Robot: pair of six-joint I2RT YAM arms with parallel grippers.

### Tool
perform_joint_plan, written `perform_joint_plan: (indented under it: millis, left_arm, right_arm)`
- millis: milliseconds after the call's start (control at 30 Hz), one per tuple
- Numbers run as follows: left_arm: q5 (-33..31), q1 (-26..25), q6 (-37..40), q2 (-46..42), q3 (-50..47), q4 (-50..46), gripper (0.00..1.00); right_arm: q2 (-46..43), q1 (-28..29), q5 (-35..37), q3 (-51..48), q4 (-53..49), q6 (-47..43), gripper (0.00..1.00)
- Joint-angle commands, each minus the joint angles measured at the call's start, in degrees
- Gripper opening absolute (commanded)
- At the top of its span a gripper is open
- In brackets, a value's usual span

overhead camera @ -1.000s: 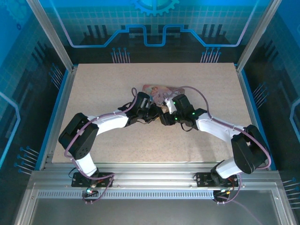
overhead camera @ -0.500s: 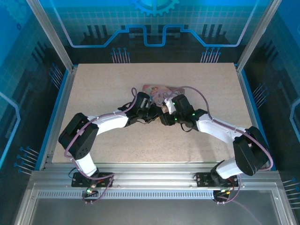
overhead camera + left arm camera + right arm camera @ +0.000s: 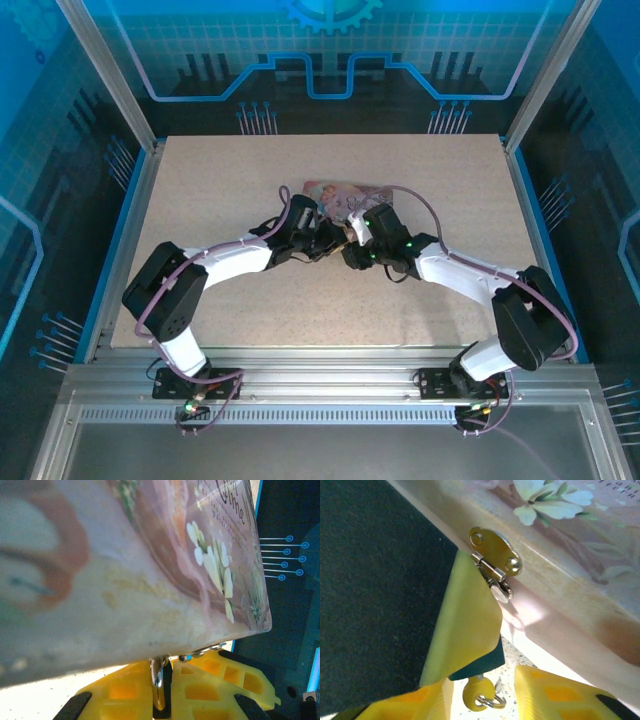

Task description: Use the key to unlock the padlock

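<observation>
Tin [image 3: 125,580]: pink, glossy, flower print, rounded edge; on speckled table [image 3: 220,190].
Hasp [image 3: 495,555]: shiny oval plate, two rivets, hinged tab.
Padlock [image 3: 158,677]: silvery curved shackle just under tin's edge, beside hasp; long axis up-down in left wrist view, bend toward tin; dark green body partly hidden.
Left gripper [image 3: 164,690]: yellow cut-out pads closed on padlock's body.
Right gripper [image 3: 481,682]: spread; yellow knob [image 3: 476,696] with wire ring between fingers.

I see the box [image 3: 570,525] glossy and printed, its clasp [image 3: 495,560] polished gold-toned metal, my left tool [image 3: 162,705] matt yellow plastic, the worktop [image 3: 220,290] speckled and matt.
</observation>
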Motion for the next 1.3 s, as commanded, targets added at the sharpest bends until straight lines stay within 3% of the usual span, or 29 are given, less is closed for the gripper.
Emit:
perform_joint_plan:
  millis: [0,233,500,800,933,1133,1267]
  left_arm:
    - [1.8,0.4,-0.9,-2.7,1.0,3.4,0.0]
    - [2.4,0.4,-0.9,-2.4,0.9,3.6,0.0]
    - [2.9,0.4,-0.7,-2.3,0.3,3.9,0.0]
    - [3.1,0.4,-0.4,-2.4,-0.9,4.2,0.0]
    - [3.5,0.5,-0.5,-2.5,-1.2,4.4,0.0]
    - [3.9,0.5,-0.7,-2.3,-1.2,4.7,0.0]
    - [4.0,0.5,-0.8,-2.3,-1.1,4.8,0.0]
  right_arm:
    - [0.4,1.0,1.1,-0.2,0.0,-0.8,0.37]
    - [0.5,1.1,1.5,0.7,-0.3,-1.6,0.34]
    - [0.8,1.1,-0.9,1.1,-0.6,-2.8,0.0]
    - [1.3,-0.1,-8.5,-0.3,1.3,-1.1,0.0]
    - [-0.4,-0.1,-5.7,-0.3,0.4,-0.7,0.26]
    - [-3.3,-0.3,-3.8,-1.7,-0.8,-0.5,0.36]
    - [-4.3,-0.4,-3.8,-1.5,-1.2,-0.4,0.38]
